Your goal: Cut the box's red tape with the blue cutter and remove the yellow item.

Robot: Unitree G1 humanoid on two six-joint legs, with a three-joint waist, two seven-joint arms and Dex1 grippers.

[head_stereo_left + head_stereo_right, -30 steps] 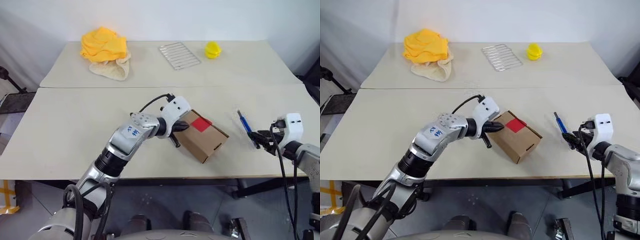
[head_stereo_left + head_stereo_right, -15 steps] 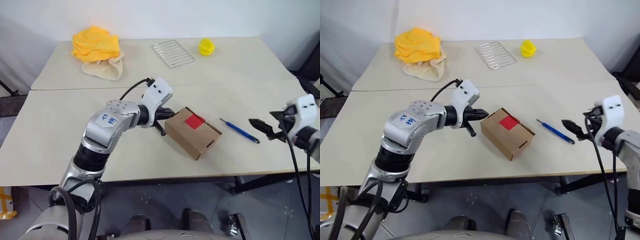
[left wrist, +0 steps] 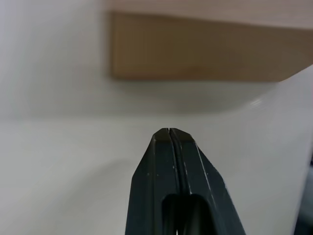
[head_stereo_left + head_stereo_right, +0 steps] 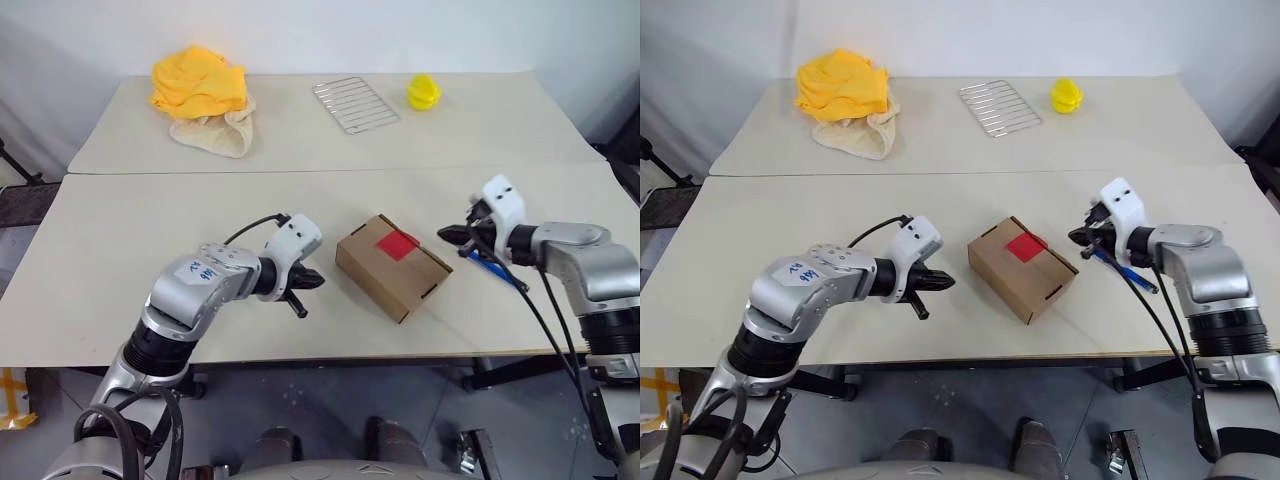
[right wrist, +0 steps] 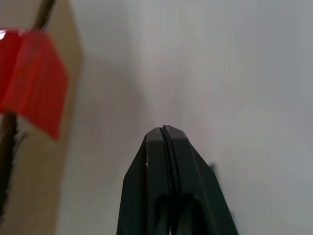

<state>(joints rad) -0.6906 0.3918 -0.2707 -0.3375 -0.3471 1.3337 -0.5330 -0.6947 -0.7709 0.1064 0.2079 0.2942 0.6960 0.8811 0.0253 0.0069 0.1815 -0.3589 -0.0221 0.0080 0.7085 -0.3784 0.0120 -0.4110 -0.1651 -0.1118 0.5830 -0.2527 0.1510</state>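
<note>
The box sits closed on the near table, about midway along its width and a little nearer the front edge than the seam where the two tables meet. It is turned at an angle to the table's edges. The red tape lies on its top face, across the flap seam, uncut.

The left hand hovers just beside the box's left end, apart from it. In the left wrist view its fingers are pressed together with nothing between them, pointing at the side of the box.

The right hand is to the right of the box, near its right corner and not touching it. In the right wrist view its fingers are closed tip to tip and hold nothing; the red tape shows beyond them.

The blue cutter lies flat on the near table just behind and below the right hand, slanting toward the right front corner, partly hidden by the wrist and its cable.

On the far table, a yellow cloth heap rests on a pale cloth near the back left corner, a wire rack lies near the middle, and a small lemon-yellow ridged object stands toward the back right.
</note>
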